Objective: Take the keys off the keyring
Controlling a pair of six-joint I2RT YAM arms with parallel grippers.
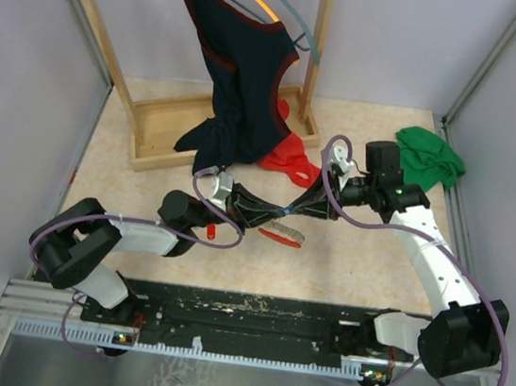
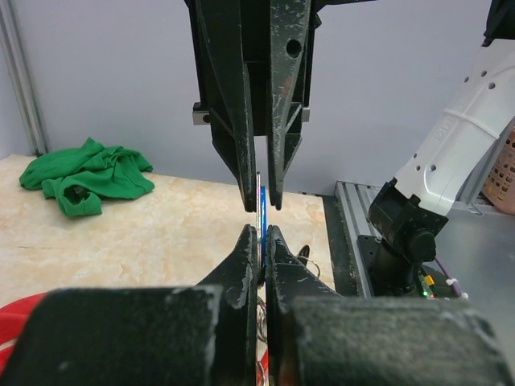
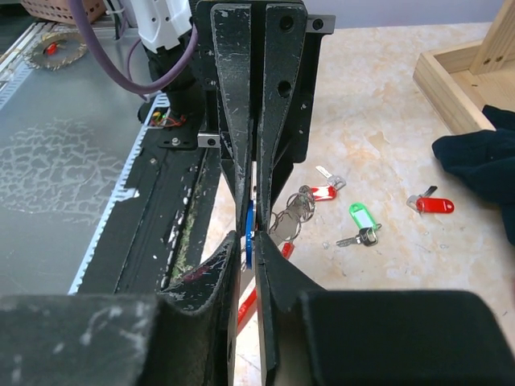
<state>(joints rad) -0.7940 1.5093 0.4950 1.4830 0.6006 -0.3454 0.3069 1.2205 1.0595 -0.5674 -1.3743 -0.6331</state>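
Left hand (image 2: 261, 233): pinching the blue key (image 2: 262, 207)
Right hand (image 3: 249, 241): pinching the same key, tip to tip
Table (image 3: 386, 121): green key (image 3: 361, 215), two red keys (image 3: 323, 192), keyring (image 1: 283, 233)

Keys, four: red-headed key (image 3: 323, 193), second red-headed key (image 3: 431, 205), green-headed key (image 3: 362, 215), blue-headed key (image 2: 262, 211). One keyring (image 1: 282, 235). Cloths, two: green cloth (image 1: 429, 157) at far right corner, red cloth (image 1: 288, 164). One dark tank top (image 1: 240, 76). Hangers, two: orange hanger (image 1: 258, 0), grey-blue hanger (image 1: 307, 40). One wooden rack (image 1: 166, 133).

Overhead looks down; close wrist views share the blue key (image 2: 262, 207).
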